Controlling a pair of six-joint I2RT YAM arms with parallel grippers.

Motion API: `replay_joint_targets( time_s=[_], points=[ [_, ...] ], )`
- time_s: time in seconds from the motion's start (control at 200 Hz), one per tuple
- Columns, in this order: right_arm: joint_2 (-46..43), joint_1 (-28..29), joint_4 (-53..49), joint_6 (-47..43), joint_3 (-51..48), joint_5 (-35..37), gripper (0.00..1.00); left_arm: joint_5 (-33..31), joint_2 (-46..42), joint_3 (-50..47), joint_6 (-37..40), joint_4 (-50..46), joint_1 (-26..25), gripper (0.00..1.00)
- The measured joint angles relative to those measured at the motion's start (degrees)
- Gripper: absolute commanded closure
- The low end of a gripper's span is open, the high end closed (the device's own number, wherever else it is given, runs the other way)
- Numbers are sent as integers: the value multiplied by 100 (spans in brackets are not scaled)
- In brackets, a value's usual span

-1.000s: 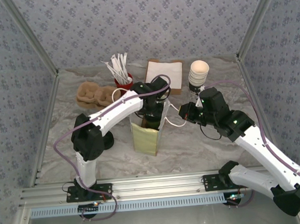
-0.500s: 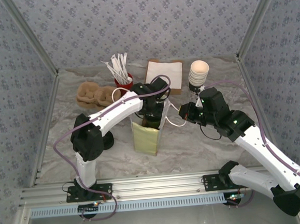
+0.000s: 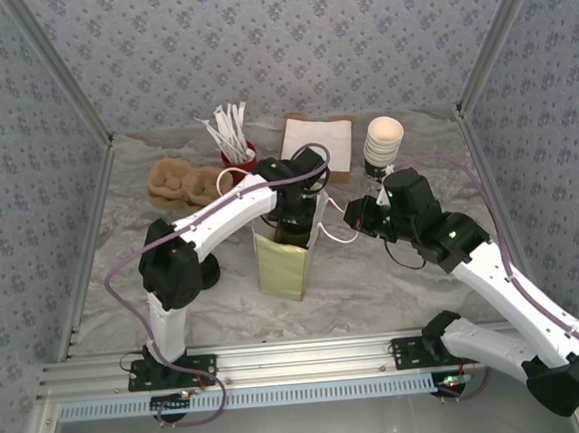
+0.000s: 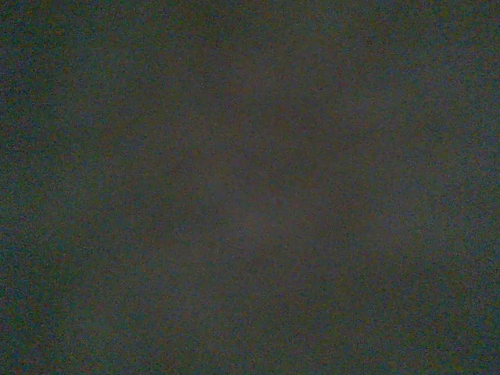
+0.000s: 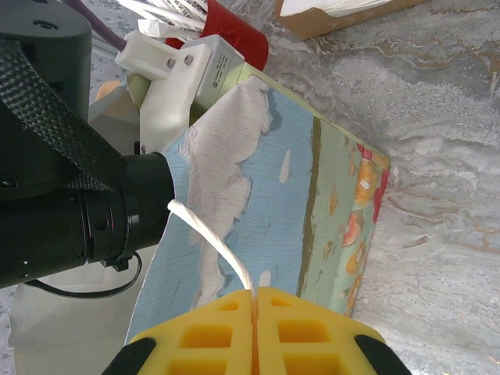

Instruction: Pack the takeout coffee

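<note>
- Marbled surface (image 3: pixel 395 278) in a wallpapered booth: a tall paper bag (image 3: pixel 281 267) stands upright at centre frame, and the left arm (image 3: pixel 229 206) reaches down through its open top.
- Right end effector (image 5: pixel 254 324), at the bottom of its wrist view, is clenched on the bag's white cord handle (image 5: pixel 211 242), drawing that side of the mouth taut.
- Left end effector is sunk inside the bag. Whether it is released or grasping cannot be told, as its wrist view is too dark to read.
- Takeout coffee cannot be placed with certainty. By judgement it is down in the bag with the left end effector.
- Risk: a lift-out that snags the rim could drag or topple the light bag and tip the cup.
- Risk: the thin cord could slip from the pinch, letting the mouth sag onto the left wrist. Too hard a pull could tilt the bag toward frame right.
- Risk: a cup let go before it sits flat on the bag's floor could end up on its side and leak at the lid.
</note>
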Motion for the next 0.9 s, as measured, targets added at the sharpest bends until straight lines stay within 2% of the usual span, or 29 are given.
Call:
replay_joint_targets(
  time_s=[0.13,0.23,0.485,0.605,0.899],
  points=[
    [22,0,26,-2,0,0,91,44,2,216,-42,-293,0,20],
    [33,0,26,-2,0,0,91,44,2,409,-74,-501,-2,14],
    [55,0,44,-2,0,2,91,17,2,957,-79,-979,-2,8],
    [55,0,66,-4,0,20,91,4,2,1204,-85,-1180,-7,1],
    [55,-22,85,-7,0,24,91,-114,2,1766,-70,-1687,-59,1]
  ],
)
